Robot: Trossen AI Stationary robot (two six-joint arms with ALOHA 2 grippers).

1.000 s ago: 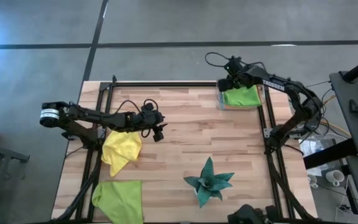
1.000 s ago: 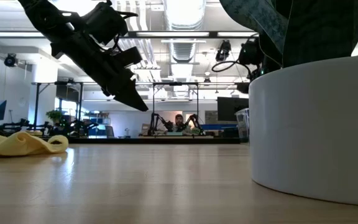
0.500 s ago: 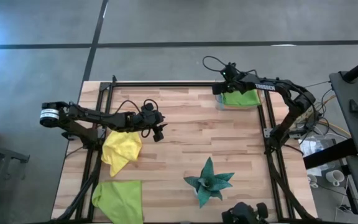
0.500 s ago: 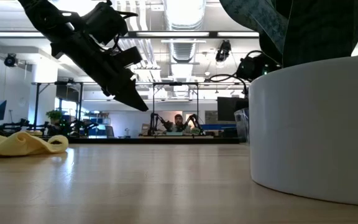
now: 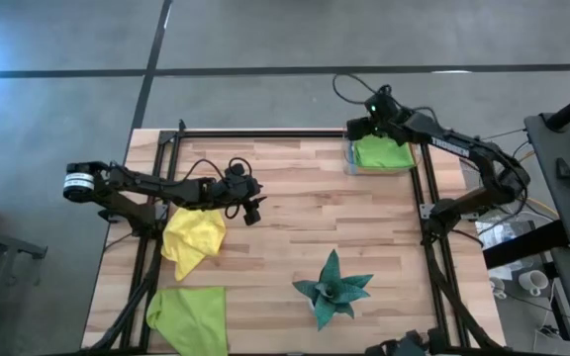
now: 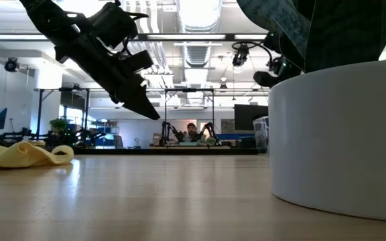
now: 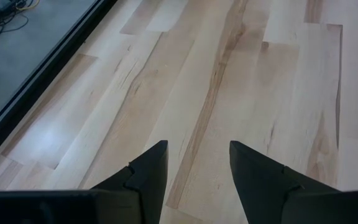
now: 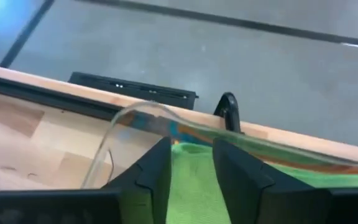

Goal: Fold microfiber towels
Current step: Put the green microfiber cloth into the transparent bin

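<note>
The landmark is the teal star (image 5: 332, 288) near the bench's (image 5: 305, 222) front edge. Far behind it, at the back right corner, a lime towel (image 5: 383, 153) lies in a clear bin (image 5: 348, 158). The right tool (image 5: 362, 130) hovers over the bin's back rim, its fingers (image 8: 156, 171) a little apart with nothing between them. Left of the star, a crumpled yellow towel (image 5: 192, 237) lies on the wood, and a second lime towel (image 5: 190, 316) lies flat at the front left corner. The left tool (image 5: 253, 211) hangs above bare wood, just right of the yellow towel, fingers (image 7: 149, 171) apart and empty.
</note>
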